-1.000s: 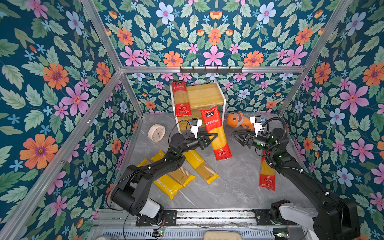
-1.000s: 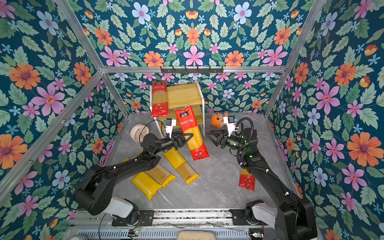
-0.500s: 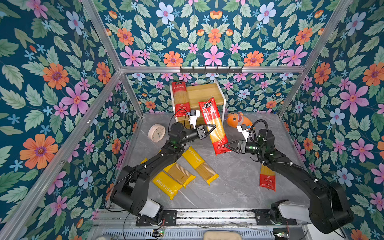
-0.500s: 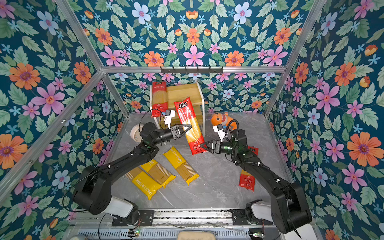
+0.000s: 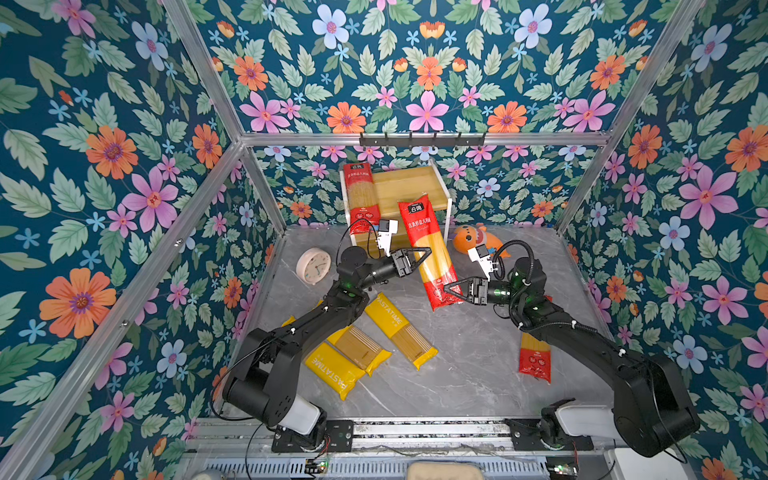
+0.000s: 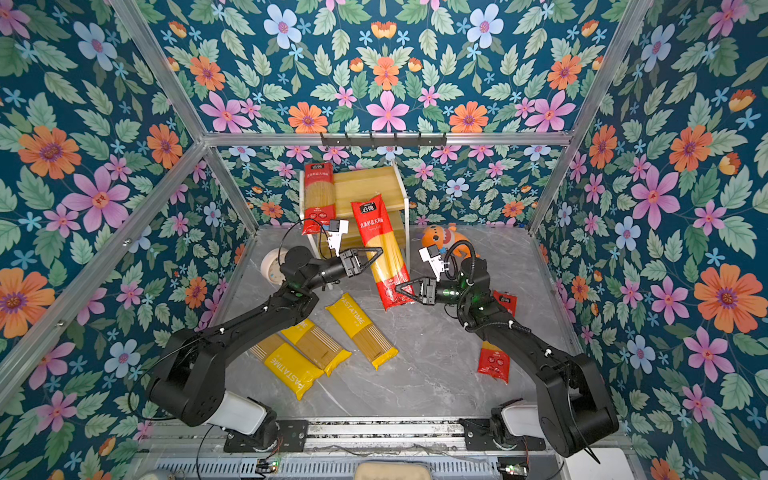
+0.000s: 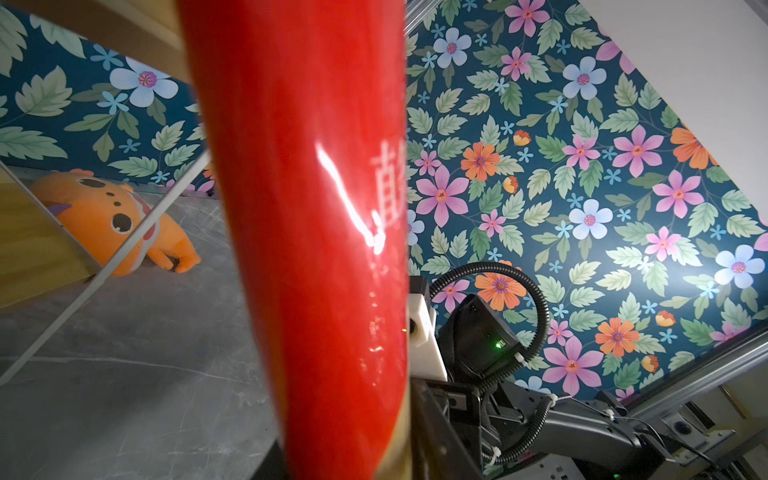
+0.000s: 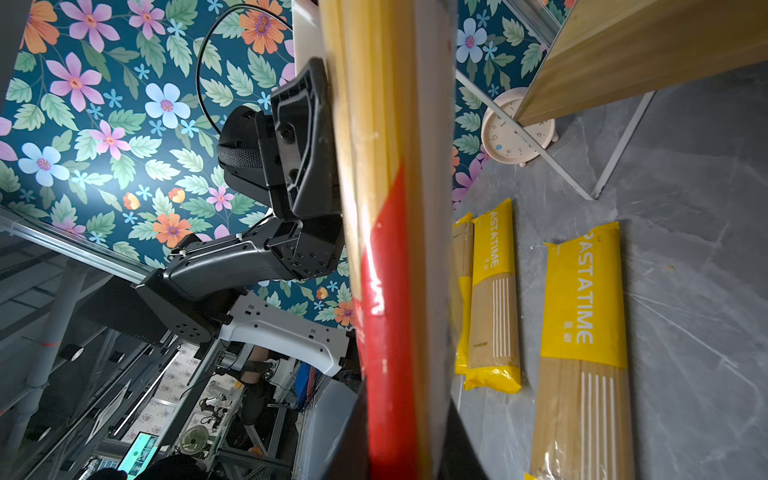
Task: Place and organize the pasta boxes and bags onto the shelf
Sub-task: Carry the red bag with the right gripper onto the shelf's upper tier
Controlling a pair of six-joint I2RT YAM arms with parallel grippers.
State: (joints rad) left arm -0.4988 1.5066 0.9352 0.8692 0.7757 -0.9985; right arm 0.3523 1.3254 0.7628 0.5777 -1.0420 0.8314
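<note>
My right gripper [image 5: 451, 293] pinches the low end of the red spaghetti pack [image 5: 432, 249], my left gripper [image 5: 422, 259] hold unclear; I should free left fully before swinging to the shelf [image 5: 407, 183].

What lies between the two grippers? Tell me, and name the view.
The lifted red pack, tilted: the left gripper is at its side, the right gripper at its lower end. Both top views show it.

The shelf [image 5: 409, 183] top board is free right of the lying red pack [image 5: 360, 195]; the tilted red pack [image 5: 430, 249] bars the shelf front. Bare bench [image 5: 469, 365] opens between yellow packs [image 5: 401, 330] and right arm [image 5: 582, 345].
</note>
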